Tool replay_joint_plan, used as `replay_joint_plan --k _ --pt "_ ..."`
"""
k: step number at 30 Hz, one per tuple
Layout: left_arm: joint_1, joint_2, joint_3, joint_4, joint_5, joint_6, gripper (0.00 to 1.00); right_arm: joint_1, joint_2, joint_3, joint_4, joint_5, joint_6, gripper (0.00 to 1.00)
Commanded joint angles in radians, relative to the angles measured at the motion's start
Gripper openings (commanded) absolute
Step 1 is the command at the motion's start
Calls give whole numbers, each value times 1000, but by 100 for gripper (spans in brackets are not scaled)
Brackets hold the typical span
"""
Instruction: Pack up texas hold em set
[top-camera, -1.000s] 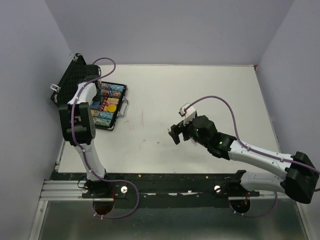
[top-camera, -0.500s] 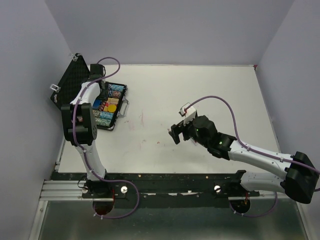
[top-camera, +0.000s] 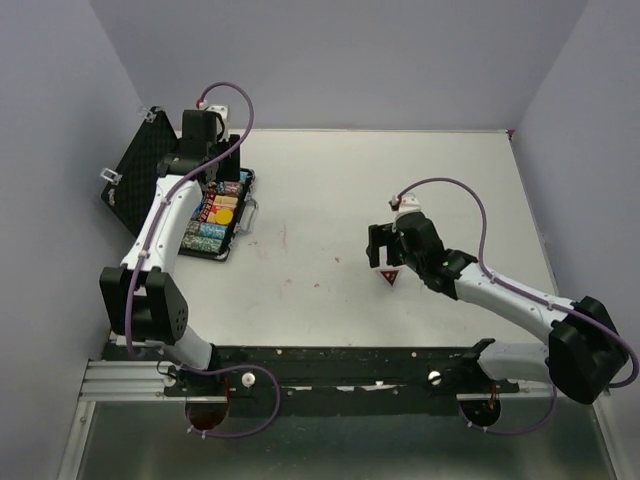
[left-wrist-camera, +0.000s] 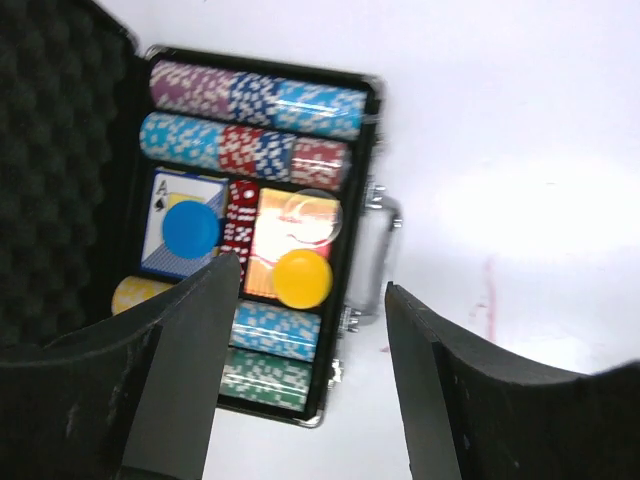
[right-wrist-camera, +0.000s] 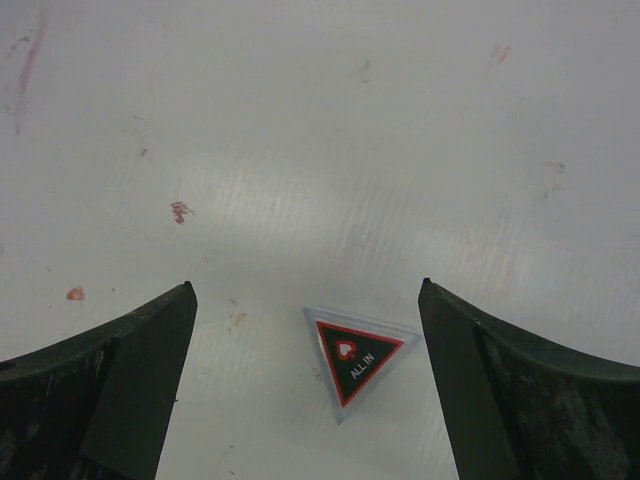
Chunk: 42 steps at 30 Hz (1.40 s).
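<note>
Hovering apart above the open case (left-wrist-camera: 60, 180), left claw (left-wrist-camera: 308, 275); right claw (right-wrist-camera: 305, 288) gapes over token (right-wrist-camera: 355, 358), edges clear.

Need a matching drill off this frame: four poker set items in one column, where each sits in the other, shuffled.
Items
1. blue disc
2. yellow disc
3. triangle token
4. foam lid

Places
A. on the table, outside the case
B. swung open beside the chip rows
C. on the playing card
D. between the red dice and the handle

Pairs: 1-C, 2-D, 3-A, 4-B
</note>
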Motion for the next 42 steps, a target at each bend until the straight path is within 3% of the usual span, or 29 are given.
replay_joint_plan --k 1,10,15,42 --pt "-51 -158 -104 -32 127 -69 72 -71 17 43 -161 -7 123 100" --pt "-102 -415 -373 23 277 -129 72 -77 130 99 -350 14 159 100" --pt "-108 -498 -465 45 287 -134 72 -77 202 141 -382 -7 163 100" --pt "-113 -544 -482 52 347 -150 72 -77 405 225 -393 42 225 98"
